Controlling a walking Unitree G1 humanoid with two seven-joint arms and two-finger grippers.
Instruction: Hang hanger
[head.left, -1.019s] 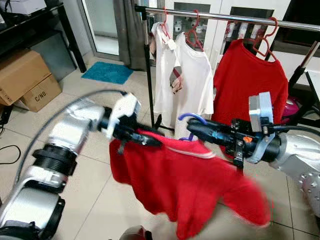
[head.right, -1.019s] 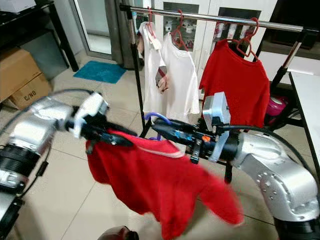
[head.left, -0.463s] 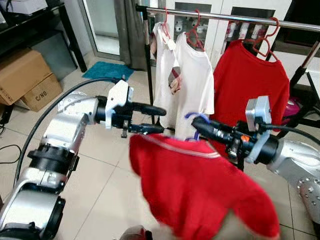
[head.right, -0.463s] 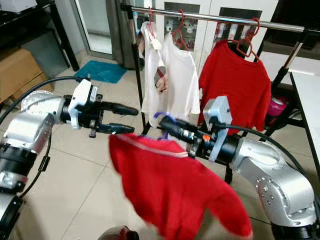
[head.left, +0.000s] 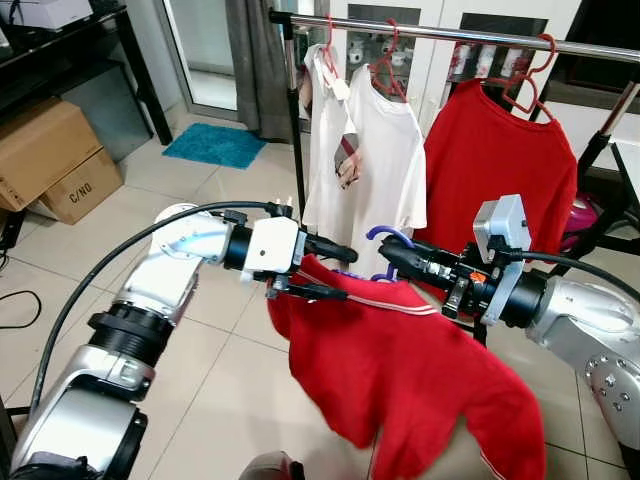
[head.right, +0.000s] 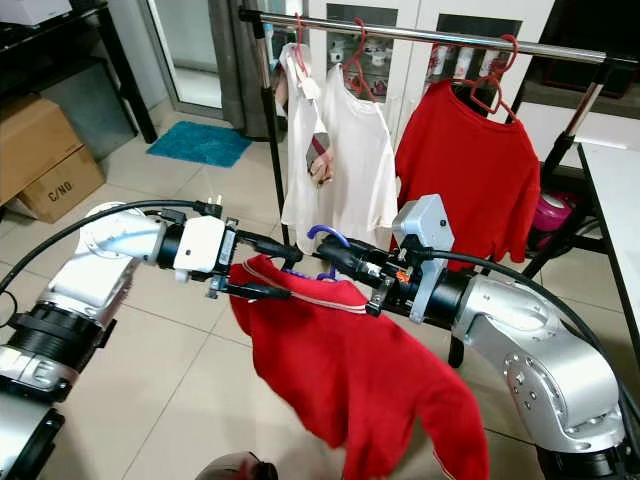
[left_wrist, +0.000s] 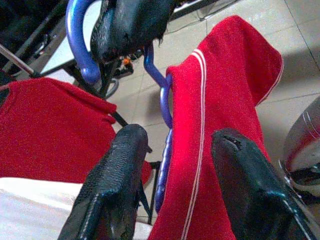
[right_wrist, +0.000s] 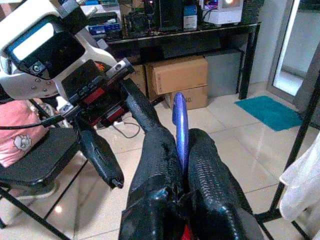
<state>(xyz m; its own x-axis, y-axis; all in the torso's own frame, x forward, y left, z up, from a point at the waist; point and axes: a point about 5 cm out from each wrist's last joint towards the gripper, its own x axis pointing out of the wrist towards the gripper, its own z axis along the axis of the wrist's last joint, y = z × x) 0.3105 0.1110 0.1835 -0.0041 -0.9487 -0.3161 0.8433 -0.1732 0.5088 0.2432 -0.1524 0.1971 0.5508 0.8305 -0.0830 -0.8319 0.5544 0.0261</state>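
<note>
Both grippers meet at the blue hanger (head.left: 385, 240) in front of me. My right gripper (head.left: 392, 252) is clamped shut on its hook, the blue curve rising just above the fingertips, and the red shirt (head.left: 410, 375) drapes from the hanger below and beyond that gripper. My left gripper (head.left: 338, 270) has its two fingers (left_wrist: 116, 185) spread apart at the shirt's near shoulder, one finger above the cloth and one below; I can't tell whether they touch it. Beyond both grippers stands the clothes rail (head.left: 450, 34), carrying two white shirts (head.left: 385, 150) and another red shirt (head.left: 500, 150) on red hangers (head.left: 522, 88).
</note>
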